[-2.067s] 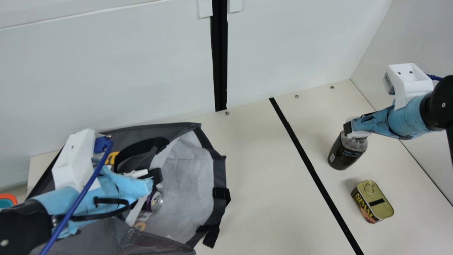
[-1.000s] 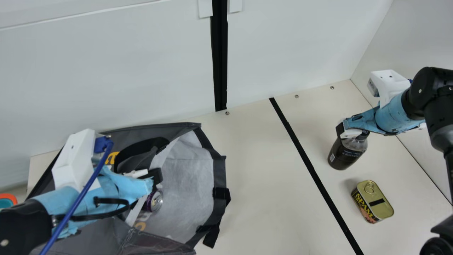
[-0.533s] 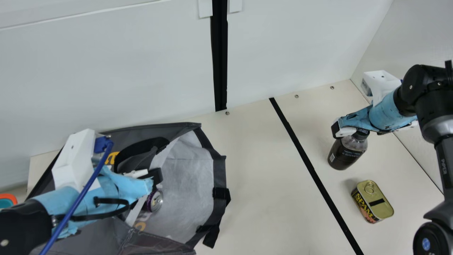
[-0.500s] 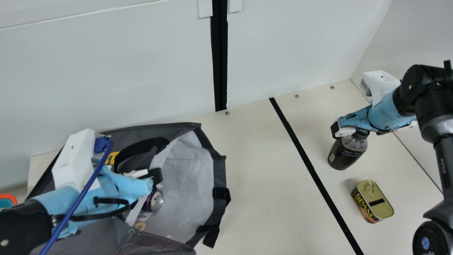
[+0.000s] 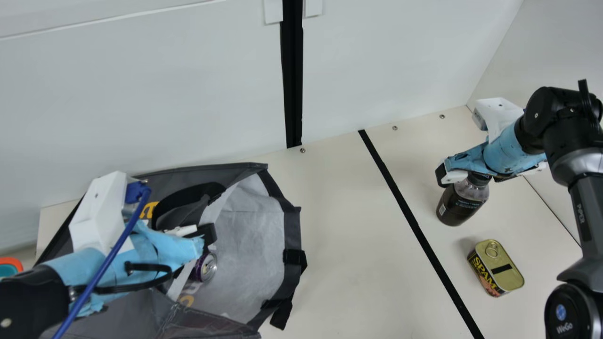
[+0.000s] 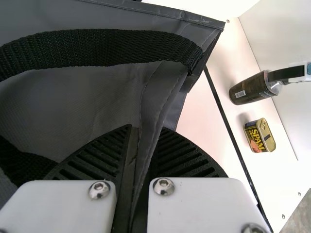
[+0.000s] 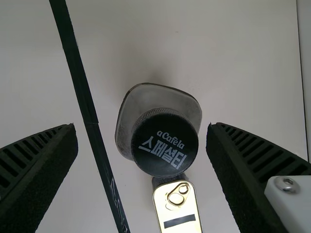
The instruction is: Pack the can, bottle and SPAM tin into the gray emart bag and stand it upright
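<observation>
Tape: between bottle [image 5: 460, 207] and bag [image 5: 293, 230]
SPAM tin [image 5: 497, 269]: near bottle
Right pincer [image 5: 471, 174]: wide, at bottle's cap
Left pincer [image 5: 206, 235]: pinching bag

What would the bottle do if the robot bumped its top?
The bottle might tip over, because it stands upright and is taller than it is wide. From above it looks squarish, not round, so it probably wouldn't roll far.

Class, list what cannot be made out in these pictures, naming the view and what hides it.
- Can: its base end, main view, behind the left gripper and bag cloth.
- Gray emart bag: its near side, main view, cut off by the bottom edge.
- Orange-rimmed thing: the rest of it, main view, cut off by the left edge.
</observation>
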Motion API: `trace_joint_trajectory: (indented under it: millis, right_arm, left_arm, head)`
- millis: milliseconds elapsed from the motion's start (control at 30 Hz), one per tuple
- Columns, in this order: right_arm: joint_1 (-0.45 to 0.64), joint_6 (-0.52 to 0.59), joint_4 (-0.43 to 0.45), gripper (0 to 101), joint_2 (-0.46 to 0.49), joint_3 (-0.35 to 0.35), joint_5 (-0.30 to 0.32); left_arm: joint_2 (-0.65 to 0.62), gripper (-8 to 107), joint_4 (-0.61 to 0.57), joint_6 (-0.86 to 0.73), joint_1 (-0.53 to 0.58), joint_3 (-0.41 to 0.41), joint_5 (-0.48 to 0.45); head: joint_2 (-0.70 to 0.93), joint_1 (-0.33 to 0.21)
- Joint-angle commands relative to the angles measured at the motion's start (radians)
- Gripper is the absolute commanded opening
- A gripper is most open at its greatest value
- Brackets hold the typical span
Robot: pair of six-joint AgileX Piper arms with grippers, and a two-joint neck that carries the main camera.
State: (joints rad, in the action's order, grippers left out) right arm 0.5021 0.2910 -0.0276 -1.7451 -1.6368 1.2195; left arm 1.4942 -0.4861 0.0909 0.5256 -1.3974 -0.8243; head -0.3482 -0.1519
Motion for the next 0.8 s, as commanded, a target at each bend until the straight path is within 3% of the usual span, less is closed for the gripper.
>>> trace_joint_trajectory:
  millis: [0, 333, 767]
  right_arm:
    - [0.001, 0.001, 0.001, 68, -0.002, 0.000, 0.001]
    - [0.015, 0.011, 0.001, 1, -0.003, 0.008, 0.001]
    - [0.037, 0.052, -0.026, 0, 0.005, -0.013, 0.001]
  left_arm:
    - [0.000, -8, 0.000, 0.000, 0.000, 0.000, 0.000]
    - [0.000, -8, 0.000, 0.000, 0.000, 0.000, 0.000]
    - [0.000, -8, 0.000, 0.000, 0.000, 0.000, 0.000]
  head:
    - [-0.001, -0.023]
    - [-0.001, -0.023]
    - [-0.001, -0.023]
